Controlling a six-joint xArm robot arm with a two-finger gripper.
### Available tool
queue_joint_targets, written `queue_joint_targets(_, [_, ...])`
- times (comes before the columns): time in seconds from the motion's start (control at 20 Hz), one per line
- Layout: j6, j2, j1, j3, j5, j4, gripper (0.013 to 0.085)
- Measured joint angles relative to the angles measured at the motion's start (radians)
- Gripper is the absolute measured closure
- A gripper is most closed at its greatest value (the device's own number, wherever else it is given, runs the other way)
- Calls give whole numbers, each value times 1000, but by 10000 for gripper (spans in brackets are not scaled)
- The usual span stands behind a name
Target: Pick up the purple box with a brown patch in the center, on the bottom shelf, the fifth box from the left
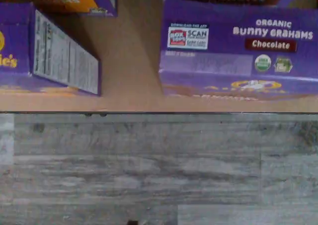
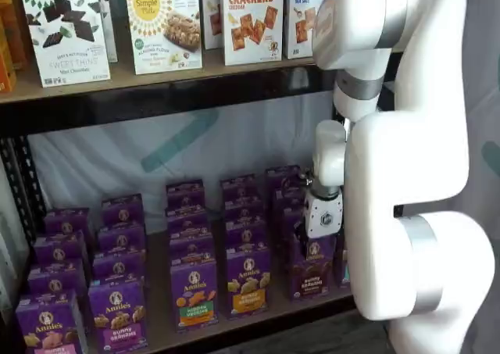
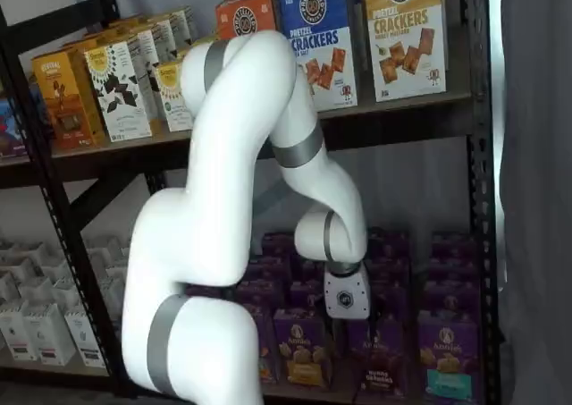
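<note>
Your gripper (image 2: 323, 227) hung low in front of the bottom shelf (image 2: 266, 316), just above the purple box (image 2: 309, 271) with the brown patch, jaws wide apart with nothing in them, the purple box stood upright at the shelf's front edge, a box with a yellow patch (image 2: 248, 280) just beside it.

Lighting: even, soft indoor light in both shelf views; pale sheen on the white arm (image 3: 223, 199); deep shadow under the upper shelf (image 2: 156, 96); wrist view dimmer, soft-focused, grainy; purple box (image 1: 238, 46) lettering legible but fuzzy.
</note>
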Motion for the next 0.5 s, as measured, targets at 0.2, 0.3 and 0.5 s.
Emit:
queue_joint_targets(0.2, [-12, 32, -7, -50, 21, 6, 130])
queue_joint_targets(0.3, [-28, 47, -11, -73, 27, 19, 130])
queue_joint_targets(0.5, [-63, 78, -19, -122, 45, 47, 130])
